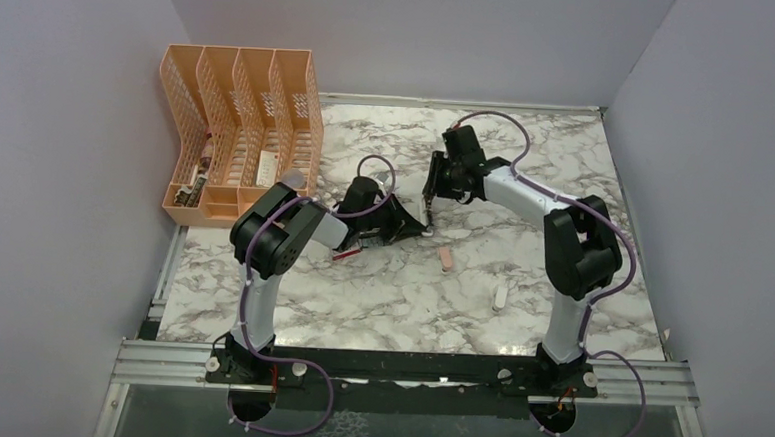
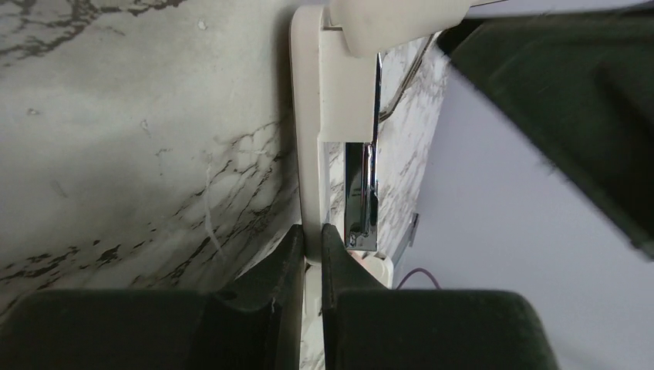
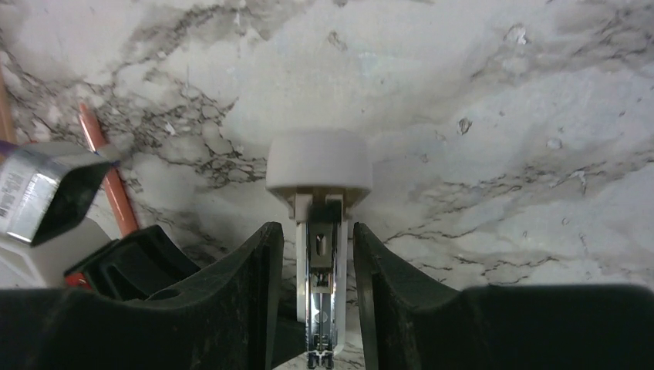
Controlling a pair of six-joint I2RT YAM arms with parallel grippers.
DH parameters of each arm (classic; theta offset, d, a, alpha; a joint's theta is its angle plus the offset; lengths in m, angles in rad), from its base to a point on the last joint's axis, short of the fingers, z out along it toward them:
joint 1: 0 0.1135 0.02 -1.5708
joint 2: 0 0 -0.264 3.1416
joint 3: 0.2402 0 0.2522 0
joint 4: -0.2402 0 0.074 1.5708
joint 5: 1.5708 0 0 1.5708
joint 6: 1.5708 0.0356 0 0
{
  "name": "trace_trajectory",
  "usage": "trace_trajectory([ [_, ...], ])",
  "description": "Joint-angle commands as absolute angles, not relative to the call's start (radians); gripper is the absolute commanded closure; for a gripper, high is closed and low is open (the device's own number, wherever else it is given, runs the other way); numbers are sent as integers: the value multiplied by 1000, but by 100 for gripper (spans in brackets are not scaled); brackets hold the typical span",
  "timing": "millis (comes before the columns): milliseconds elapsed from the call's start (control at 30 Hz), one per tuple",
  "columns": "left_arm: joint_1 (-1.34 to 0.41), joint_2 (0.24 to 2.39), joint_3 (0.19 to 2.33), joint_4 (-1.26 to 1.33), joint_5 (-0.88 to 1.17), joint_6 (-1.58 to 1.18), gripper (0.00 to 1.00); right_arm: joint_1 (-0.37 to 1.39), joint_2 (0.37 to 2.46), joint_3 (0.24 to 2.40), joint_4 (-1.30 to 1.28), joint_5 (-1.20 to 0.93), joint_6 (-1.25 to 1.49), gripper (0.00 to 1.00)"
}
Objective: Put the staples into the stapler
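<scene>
The white stapler (image 1: 430, 203) is held in my left gripper. In the left wrist view its white bar (image 2: 310, 139) runs away from me, hinged open, with the silver metal channel (image 2: 361, 193) beside it. My left gripper (image 2: 310, 235) is shut on the end of that white bar. My right gripper (image 3: 316, 231) is open. Its fingers straddle the stapler's silver channel (image 3: 321, 293) with a gap on each side, and the round white end (image 3: 318, 166) lies just beyond. The staples and their red-and-white box do not show clearly.
An orange mesh file rack (image 1: 243, 131) stands at the back left. A short pink block (image 1: 446, 258) and a small white piece (image 1: 500, 299) lie on the marble table (image 1: 567, 158). An orange pen (image 3: 108, 177) lies near the left arm.
</scene>
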State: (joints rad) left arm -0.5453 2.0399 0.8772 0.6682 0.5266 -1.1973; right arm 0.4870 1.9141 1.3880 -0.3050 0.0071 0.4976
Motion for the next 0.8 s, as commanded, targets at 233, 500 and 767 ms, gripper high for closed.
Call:
trace_trajectory([
  [233,-537,2065,909,677,534,-1234,93,499,1947,1386,-352,33,494,60],
  [500,-537,2075,891,677,528,-1215,91,499,1963,1432,-354,117,525,53],
  [767,-535,2077,874,676,499,-1189,86,499,1973,1436,-303,124,529,44],
])
